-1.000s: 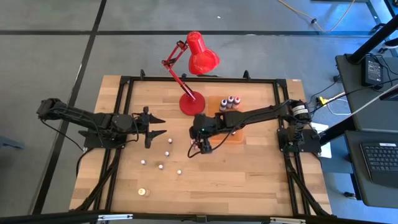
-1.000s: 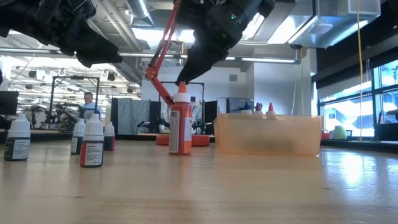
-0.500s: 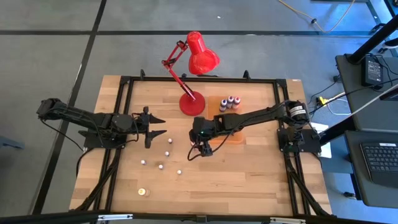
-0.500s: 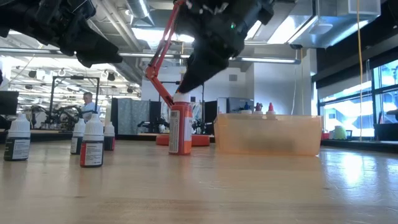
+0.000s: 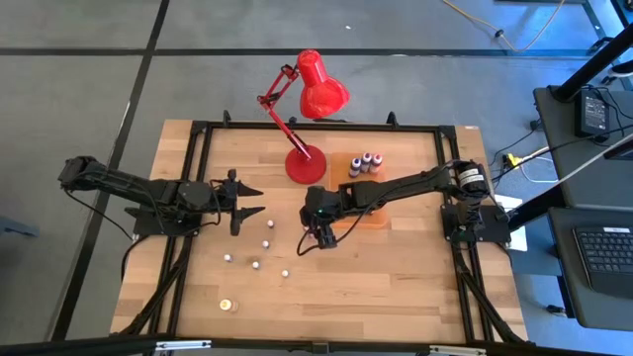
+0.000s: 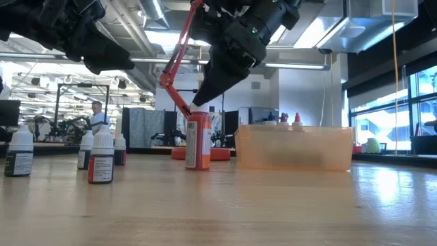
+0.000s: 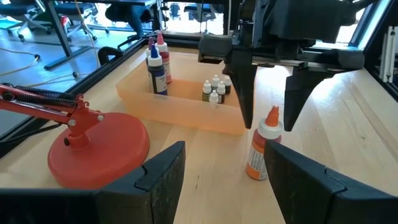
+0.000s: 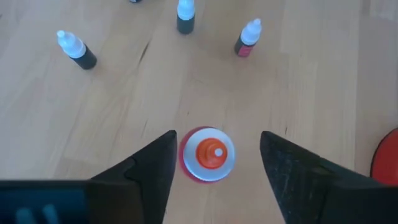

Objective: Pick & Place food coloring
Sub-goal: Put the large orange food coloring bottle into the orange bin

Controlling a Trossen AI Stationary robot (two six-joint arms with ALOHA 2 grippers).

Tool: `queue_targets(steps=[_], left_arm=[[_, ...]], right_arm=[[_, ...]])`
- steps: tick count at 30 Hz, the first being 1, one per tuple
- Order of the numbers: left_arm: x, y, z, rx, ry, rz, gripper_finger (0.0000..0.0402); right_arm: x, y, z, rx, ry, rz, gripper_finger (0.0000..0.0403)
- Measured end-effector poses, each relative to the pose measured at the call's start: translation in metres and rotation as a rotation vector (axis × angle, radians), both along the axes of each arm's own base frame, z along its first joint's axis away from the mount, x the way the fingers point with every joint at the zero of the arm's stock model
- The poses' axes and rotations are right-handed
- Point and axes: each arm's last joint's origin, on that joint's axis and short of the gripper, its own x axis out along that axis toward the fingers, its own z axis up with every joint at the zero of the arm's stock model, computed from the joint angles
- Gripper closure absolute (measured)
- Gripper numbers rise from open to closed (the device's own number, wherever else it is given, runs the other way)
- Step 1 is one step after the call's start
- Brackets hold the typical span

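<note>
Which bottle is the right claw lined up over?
The orange bottle with the orange-tipped white cap: the right claw, open, straddles it. The small white-capped bottles stand farther off.

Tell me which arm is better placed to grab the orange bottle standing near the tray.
The right. Its gripper hangs directly over the orange bottle, open fingers either side of the cap. The left gripper waits apart, near the table's left edge.

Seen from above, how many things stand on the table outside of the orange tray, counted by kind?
Small white-capped bottles: 5
Tall orange bottle: 1
Red lamp: 1
Small yellowish thing, too small to identify: 1
Total: 8
</note>
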Motion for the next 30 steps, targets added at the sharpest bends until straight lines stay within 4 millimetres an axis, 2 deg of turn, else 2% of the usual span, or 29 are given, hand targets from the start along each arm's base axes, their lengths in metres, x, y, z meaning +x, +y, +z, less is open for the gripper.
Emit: queue_targets(steps=[12,16,22,30], left_arm=[[0.0,0.0,0.0,0.0,0.0,0.0,0.0189],[0.0,0.0,0.0,0.0,0.0,0.0,0.0188],[0.0,0.0,0.0,0.0,0.0,0.0,0.0189],[0.0,0.0,0.0,0.0,0.0,0.0,0.0189]], right_arm=[[0.0018,0.0003,-0.0068,-0.004,0.018,0.003,0.0183],[0.0016,0.0002,-0.0069,-0.004,0.02,0.003,0.0211],[0.0018,0.0003,-0.0068,-0.007,0.017,0.008,0.0283],[0.0042,0.0008,0.0003,-0.018,-0.008,0.024,0.0283]])
